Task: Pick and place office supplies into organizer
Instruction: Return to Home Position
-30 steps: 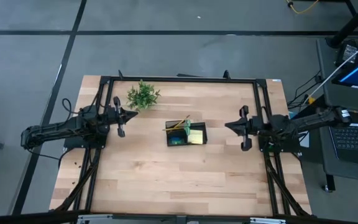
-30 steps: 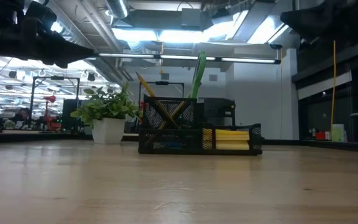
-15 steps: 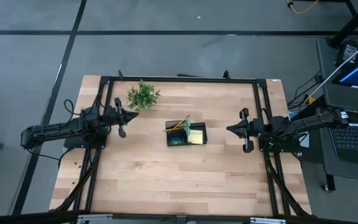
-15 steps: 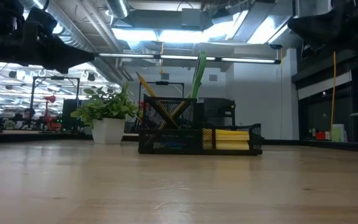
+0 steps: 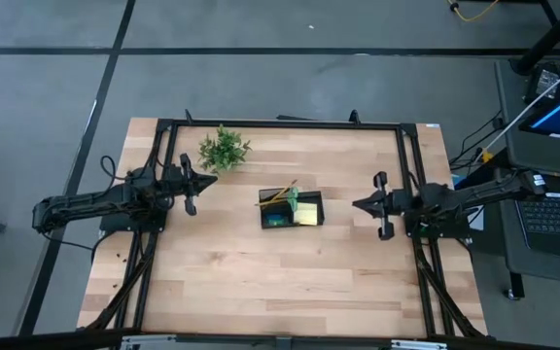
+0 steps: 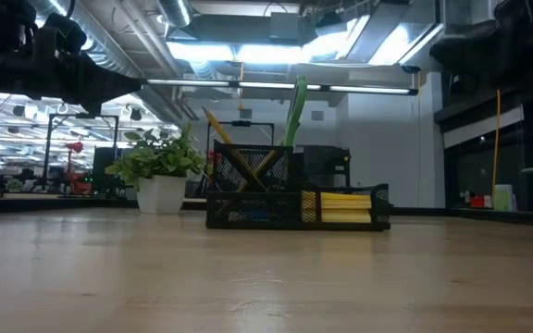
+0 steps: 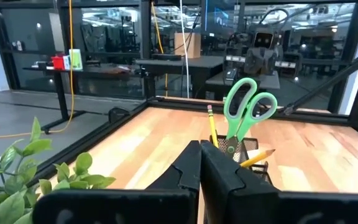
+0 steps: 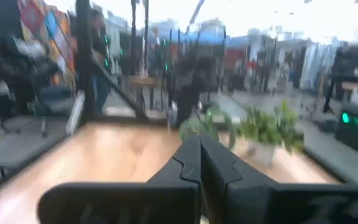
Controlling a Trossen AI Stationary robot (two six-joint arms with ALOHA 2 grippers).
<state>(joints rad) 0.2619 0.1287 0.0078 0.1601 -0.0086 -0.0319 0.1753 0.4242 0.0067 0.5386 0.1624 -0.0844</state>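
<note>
The black mesh organizer stands at the table's middle; in the low view the organizer holds a yellow sticky-note pad, yellow pencils and green-handled scissors standing upright. The left wrist view shows the scissors and pencils sticking up from it. My left gripper hovers shut near the table's left side, left of the organizer. My right gripper hovers shut to the organizer's right. In each wrist view the shut fingers show: left gripper, right gripper.
A leafy green plant in a white pot stands near the far left, close to my left gripper; it also shows in the low view as the plant. Black frame rails border the table. Bare wood lies toward the near edge.
My right gripper has lowered slightly, ending close to where it was. The organizer and its contents have stayed put.
</note>
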